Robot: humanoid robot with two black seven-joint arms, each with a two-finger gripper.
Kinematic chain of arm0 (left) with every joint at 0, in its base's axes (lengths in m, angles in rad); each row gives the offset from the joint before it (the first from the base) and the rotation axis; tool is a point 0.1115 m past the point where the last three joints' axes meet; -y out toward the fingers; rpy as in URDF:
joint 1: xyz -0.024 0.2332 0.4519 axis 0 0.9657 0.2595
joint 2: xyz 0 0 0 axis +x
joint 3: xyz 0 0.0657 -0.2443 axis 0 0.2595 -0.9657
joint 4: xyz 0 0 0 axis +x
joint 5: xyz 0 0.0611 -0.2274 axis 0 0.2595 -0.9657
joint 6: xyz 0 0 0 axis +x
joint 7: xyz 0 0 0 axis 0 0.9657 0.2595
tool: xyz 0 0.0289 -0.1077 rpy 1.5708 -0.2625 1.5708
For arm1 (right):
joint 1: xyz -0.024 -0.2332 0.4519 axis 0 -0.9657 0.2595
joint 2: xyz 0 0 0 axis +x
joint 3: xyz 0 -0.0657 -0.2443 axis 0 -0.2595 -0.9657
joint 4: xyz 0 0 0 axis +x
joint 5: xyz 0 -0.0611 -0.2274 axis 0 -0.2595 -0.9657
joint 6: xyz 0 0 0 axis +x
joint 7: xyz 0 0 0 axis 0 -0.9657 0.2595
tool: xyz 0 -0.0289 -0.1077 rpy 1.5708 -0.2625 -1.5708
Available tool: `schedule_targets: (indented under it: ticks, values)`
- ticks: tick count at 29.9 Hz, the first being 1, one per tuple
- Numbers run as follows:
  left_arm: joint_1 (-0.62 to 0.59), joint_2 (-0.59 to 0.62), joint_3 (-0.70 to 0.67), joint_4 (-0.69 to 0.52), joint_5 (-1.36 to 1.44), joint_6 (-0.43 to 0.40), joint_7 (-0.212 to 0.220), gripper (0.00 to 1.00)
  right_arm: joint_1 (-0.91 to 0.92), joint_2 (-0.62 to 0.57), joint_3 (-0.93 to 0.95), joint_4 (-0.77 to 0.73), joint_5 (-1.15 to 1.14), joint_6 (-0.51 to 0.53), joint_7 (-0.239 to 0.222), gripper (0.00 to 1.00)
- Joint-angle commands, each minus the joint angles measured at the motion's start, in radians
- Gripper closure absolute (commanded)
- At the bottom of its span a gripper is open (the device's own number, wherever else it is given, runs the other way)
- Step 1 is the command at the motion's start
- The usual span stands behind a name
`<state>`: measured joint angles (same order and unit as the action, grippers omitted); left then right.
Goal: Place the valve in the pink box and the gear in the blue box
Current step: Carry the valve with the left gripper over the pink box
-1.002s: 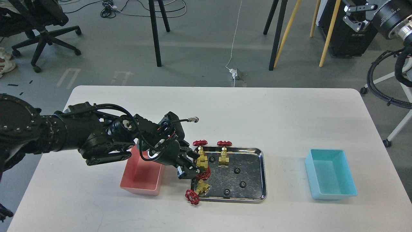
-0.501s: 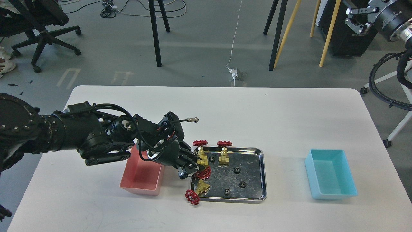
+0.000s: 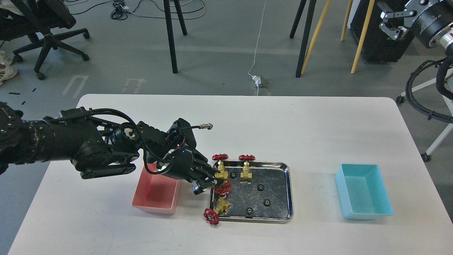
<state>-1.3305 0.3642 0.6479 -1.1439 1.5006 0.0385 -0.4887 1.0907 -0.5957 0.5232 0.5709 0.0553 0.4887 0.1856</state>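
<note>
My left gripper [image 3: 209,182] hangs over the left edge of the steel tray [image 3: 289,193], shut on a valve whose dark red handwheel [image 3: 223,187] sticks out to the right of the fingers; its brass body is mostly hidden. Three more valves are here: two lying at the tray's back left [image 3: 222,173] [image 3: 246,174], and one lying over the front left rim [image 3: 216,211]. Several tiny black gears [image 3: 261,187] lie in the tray. The pink box [image 3: 155,194] stands just left of the gripper and looks empty. The blue box [image 3: 364,193] stands far right, empty. My right gripper [image 3: 391,23] is raised at the top right, off the table, open.
The white table's back edge [image 3: 233,95] lies behind the tray. A cable with a metal plug [image 3: 206,126] sticks out from my left wrist. Chair and stand legs are on the floor beyond the table.
My left gripper has closed in on the valve and shifted slightly up, the red handwheel moving with it. The right arm drifted slightly.
</note>
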Motion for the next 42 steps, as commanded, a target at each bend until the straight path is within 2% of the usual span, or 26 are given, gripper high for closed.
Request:
schedule_targets:
  ticks: [1, 8, 14, 23, 29, 36, 42]
  values:
    - [-0.03, 0.058, -0.025, -0.048, 0.001, 0.0, 0.0, 0.89, 0.0, 0.002, 0.0, 0.0, 0.0, 0.0, 0.0, 0.01]
    - [-0.053, 0.179, -0.05, -0.114, 0.012, 0.0, 0.0, 0.89, 0.0, 0.001, 0.0, 0.0, 0.0, 0.0, 0.0, 0.01]
    - [-0.065, 0.349, -0.047, -0.24, 0.072, 0.0, 0.0, 0.89, -0.002, 0.001, 0.0, 0.0, 0.0, 0.0, 0.0, 0.01]
    - [-0.029, 0.524, -0.05, -0.272, 0.211, 0.004, 0.0, 0.89, -0.002, 0.001, 0.0, 0.0, 0.0, 0.0, 0.0, 0.01]
    - [0.037, 0.539, -0.053, -0.257, 0.236, 0.012, 0.0, 0.88, -0.003, 0.001, 0.0, 0.001, 0.0, 0.0, 0.0, 0.01]
    - [0.139, 0.467, -0.089, -0.1, 0.23, 0.032, 0.0, 0.88, -0.011, -0.001, 0.0, 0.001, 0.0, 0.0, 0.0, 0.01]
    - [0.172, 0.437, -0.093, -0.037, 0.233, 0.034, 0.0, 0.85, -0.017, -0.001, 0.0, 0.003, 0.0, 0.0, 0.0, 0.01]
